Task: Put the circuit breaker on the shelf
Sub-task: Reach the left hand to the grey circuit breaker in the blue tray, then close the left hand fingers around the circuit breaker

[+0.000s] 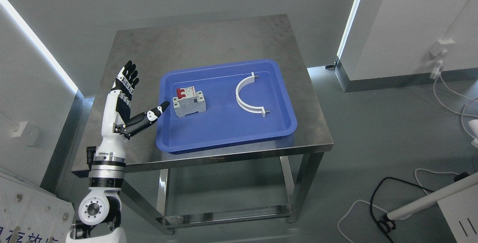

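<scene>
A grey circuit breaker [189, 103] with a red switch lies in the left part of a blue tray [224, 138] on a steel table [209, 37]. My left hand [136, 95] is raised over the table just left of the tray. Its fingers [127, 78] are spread and point up. Its thumb [155, 113] reaches over the tray's left rim, its tip close to the breaker's left side. The hand holds nothing. My right arm is out of view.
A white curved bracket [247, 95] lies in the tray's right part. The table has a lower frame [224, 213] near the floor. Cables [377, 205] lie on the floor at the right. A white wall corner [373, 30] stands at the back right.
</scene>
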